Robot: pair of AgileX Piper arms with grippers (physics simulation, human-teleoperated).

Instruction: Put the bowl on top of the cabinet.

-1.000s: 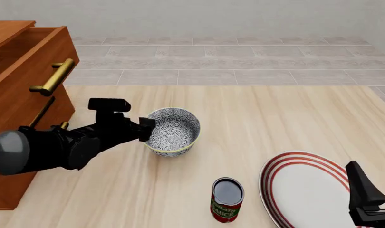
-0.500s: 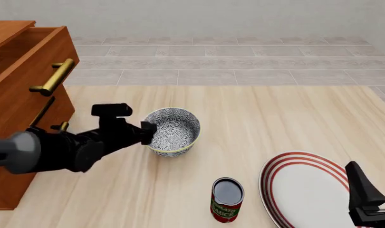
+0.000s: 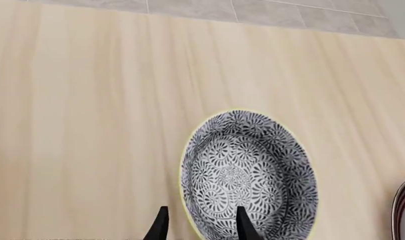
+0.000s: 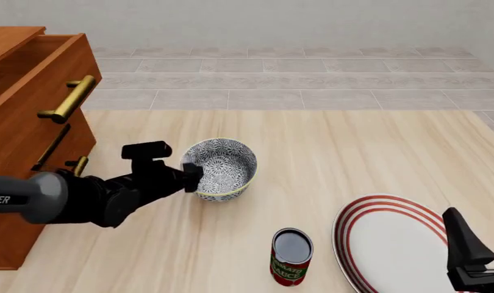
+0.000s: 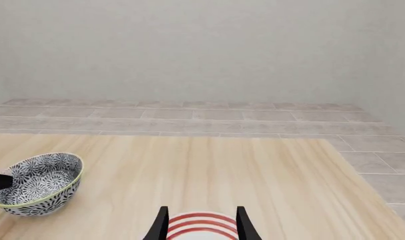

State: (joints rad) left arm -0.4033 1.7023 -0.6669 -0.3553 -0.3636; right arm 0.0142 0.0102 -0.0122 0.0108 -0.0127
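The bowl [image 4: 222,168], small and deep with a dark floral pattern and a pale rim, stands on the table just right of the cabinet [image 4: 23,104]. My left gripper [image 4: 191,173] is at the bowl's left rim. In the left wrist view the bowl [image 3: 252,172] fills the middle and the left gripper [image 3: 201,226] is open, with one finger outside the rim and one inside. The right gripper [image 4: 481,241] hovers open over the plate at the near right, far from the bowl [image 5: 37,183].
A large white plate with red rings [image 4: 393,241] lies at the near right. A tomato sauce can [image 4: 292,256] stands upright in front of the bowl. The cabinet's top drawer with its brass handle [image 4: 68,99] juts out over the table's left side.
My left arm has come down and a little forward, bringing its fingers lower around the bowl's left rim. The bowl and the right arm have not moved.
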